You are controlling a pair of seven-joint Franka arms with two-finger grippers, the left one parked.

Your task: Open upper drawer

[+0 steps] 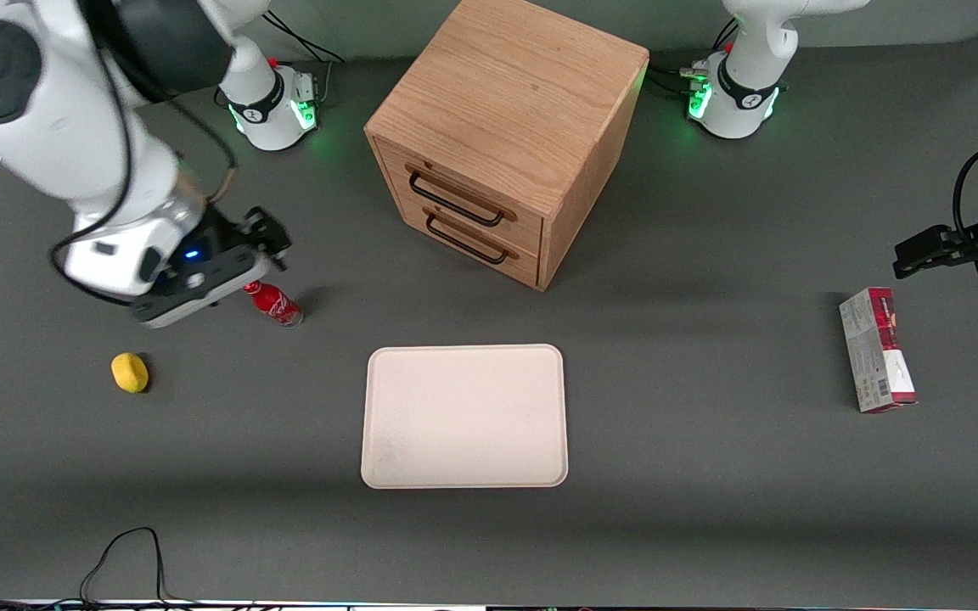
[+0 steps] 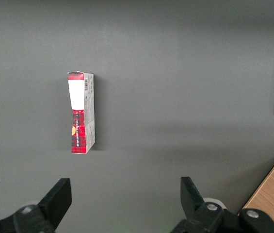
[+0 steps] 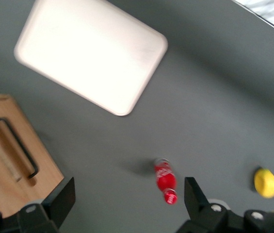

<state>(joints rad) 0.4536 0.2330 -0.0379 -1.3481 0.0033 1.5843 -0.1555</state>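
The oak cabinet (image 1: 510, 93) stands at the middle of the table, farther from the front camera than the tray. Its upper drawer (image 1: 463, 204) is shut flush, and its long black wire handle (image 1: 453, 198) runs above the like lower drawer (image 1: 476, 246). My gripper (image 1: 271, 242) hangs above the table toward the working arm's end, well apart from the cabinet, high over a small red bottle (image 1: 275, 304). In the right wrist view the gripper (image 3: 128, 200) is open with nothing between its fingers (image 3: 61, 199). The cabinet front (image 3: 6, 155) and the bottle (image 3: 165, 179) show there.
A cream tray (image 1: 464, 416) lies nearer the front camera than the cabinet and shows as the tray (image 3: 90, 53) in the right wrist view. A yellow lemon (image 1: 130, 372) sits near the bottle. A red and grey box (image 1: 877, 350) lies toward the parked arm's end.
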